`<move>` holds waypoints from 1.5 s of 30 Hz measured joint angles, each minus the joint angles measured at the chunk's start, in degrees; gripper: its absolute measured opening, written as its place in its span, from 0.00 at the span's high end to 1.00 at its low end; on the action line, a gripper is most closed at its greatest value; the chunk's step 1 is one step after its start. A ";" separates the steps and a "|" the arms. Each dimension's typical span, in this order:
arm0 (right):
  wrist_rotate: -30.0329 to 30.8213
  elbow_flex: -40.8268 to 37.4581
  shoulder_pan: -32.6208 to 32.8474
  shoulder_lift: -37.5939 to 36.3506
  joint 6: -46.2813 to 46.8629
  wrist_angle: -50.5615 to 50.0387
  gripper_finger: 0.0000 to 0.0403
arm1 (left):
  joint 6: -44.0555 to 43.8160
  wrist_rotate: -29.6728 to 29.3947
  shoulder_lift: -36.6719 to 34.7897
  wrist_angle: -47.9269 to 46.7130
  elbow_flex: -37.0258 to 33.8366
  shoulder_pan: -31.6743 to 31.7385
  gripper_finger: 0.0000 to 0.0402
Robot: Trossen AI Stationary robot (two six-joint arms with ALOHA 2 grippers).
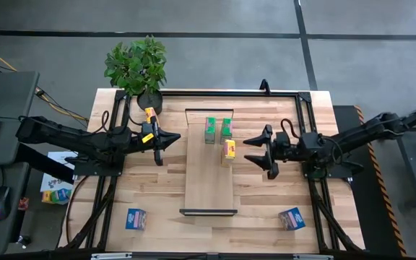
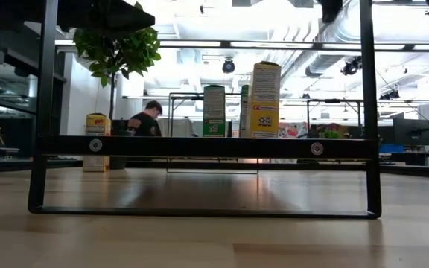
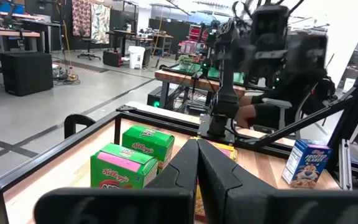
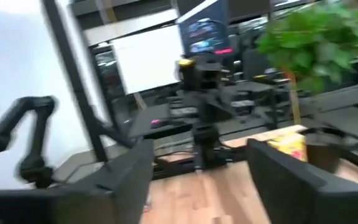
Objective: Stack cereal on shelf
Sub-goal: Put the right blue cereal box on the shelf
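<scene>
Shelf partly stocked; both grippers empty beside it.

Two green boxes (image 1: 217, 130) and one yellow box (image 1: 229, 150) stand on the shelf (image 1: 209, 189) in the upper centre of the high view. The left gripper (image 1: 166, 146), jaws together, and the right gripper (image 1: 259, 151), jaws apart, flank it. A second yellow box (image 1: 149, 117) waits upper left; two blue boxes (image 1: 136, 218) remain in the lower corners.

Left gripper (image 1: 166, 141) hovering left of centre, fingers closed. Right gripper (image 1: 262, 152) hovering opposite, fingers spread wide.
</scene>
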 joint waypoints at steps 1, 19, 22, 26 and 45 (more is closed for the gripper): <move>-1.28 1.60 0.25 0.00 0.00 -1.90 0.33 | 0.00 0.00 -0.01 -0.01 0.00 0.00 1.00; -11.02 55.68 18.71 24.66 80.77 -118.82 0.21 | 1.44 -0.26 -0.02 -0.38 0.00 0.00 1.00; -15.05 58.38 23.23 30.34 90.34 -121.31 0.21 | 1.46 -0.24 -0.02 -0.49 0.00 0.00 1.00; -19.79 59.28 27.25 36.41 97.91 -120.82 0.21 | 1.46 -0.24 0.00 -1.66 0.00 0.00 1.00; -27.28 57.13 31.71 48.06 101.30 -121.68 0.21 | -0.07 0.46 0.00 -2.87 0.00 0.00 1.00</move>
